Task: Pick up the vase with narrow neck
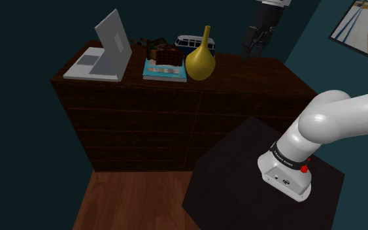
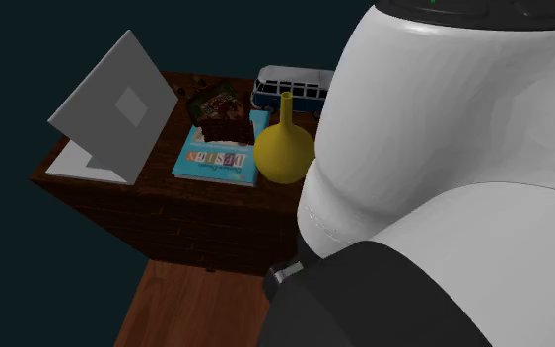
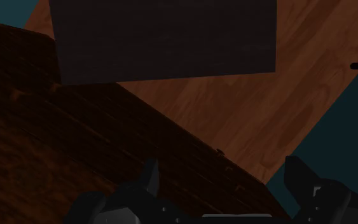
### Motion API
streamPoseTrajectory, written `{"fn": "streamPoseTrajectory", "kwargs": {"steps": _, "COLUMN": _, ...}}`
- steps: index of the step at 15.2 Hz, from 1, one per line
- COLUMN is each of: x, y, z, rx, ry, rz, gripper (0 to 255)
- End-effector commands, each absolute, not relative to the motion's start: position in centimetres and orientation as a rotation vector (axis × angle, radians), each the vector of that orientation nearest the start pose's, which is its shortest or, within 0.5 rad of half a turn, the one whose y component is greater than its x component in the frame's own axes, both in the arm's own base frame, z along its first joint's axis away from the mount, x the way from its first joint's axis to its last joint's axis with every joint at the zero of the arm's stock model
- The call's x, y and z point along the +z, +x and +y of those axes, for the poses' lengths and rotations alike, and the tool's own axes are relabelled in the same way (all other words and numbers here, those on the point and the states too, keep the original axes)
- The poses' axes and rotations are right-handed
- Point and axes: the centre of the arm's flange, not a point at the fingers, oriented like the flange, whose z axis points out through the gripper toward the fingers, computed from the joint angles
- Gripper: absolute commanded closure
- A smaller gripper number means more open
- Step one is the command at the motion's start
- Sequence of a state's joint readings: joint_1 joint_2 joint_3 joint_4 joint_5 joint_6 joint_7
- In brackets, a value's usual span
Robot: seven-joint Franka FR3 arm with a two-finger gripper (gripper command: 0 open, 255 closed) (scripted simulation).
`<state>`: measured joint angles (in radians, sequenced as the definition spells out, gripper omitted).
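Note:
The vase (image 1: 200, 60) is yellow, with a round belly and a long narrow neck. It stands upright on the dark wooden dresser (image 1: 254, 72), near the middle of its top, and in the second exterior view the vase (image 2: 285, 150) sits right beside a blue book. My black gripper (image 1: 253, 49) hangs above the dresser's top toward the shoulder view's right, well apart from the vase and higher than its belly. In the wrist view the gripper (image 3: 225, 184) is open, its fingers (image 3: 149, 181) wide apart with nothing between them, over the dresser's edge and the wooden floor.
On the dresser stand an open grey laptop (image 1: 104, 49) at the shoulder view's left, a blue book (image 1: 164, 68) with a brown object on it, and a blue and white toy bus (image 1: 192, 44) behind the vase. The dark stand (image 1: 241, 163) is below, on the wooden floor (image 1: 136, 202).

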<state>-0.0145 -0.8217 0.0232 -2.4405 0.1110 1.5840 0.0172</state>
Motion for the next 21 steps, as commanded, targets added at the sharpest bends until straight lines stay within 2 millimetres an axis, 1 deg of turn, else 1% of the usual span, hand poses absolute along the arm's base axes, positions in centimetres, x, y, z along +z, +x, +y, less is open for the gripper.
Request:
{"fn": "streamPoseTrajectory", "kwargs": {"steps": 1, "x": 56.3, "y": 29.7, "z": 1.6, "rx": 0.054, "ry": -3.047, "rz": 0.030, "gripper": 0}}
{"fn": "streamPoseTrajectory", "kwargs": {"steps": 11, "x": 56.8, "y": 41.1, "z": -4.4, "rx": 0.052, "ry": -3.080, "rz": -0.045, "gripper": 0}}
{"fn": "streamPoseTrajectory", "kwargs": {"steps": 21, "x": 57.6, "y": 52.8, "z": -9.9, "rx": 0.049, "ry": -3.110, "rz": -0.122, "gripper": 0}}
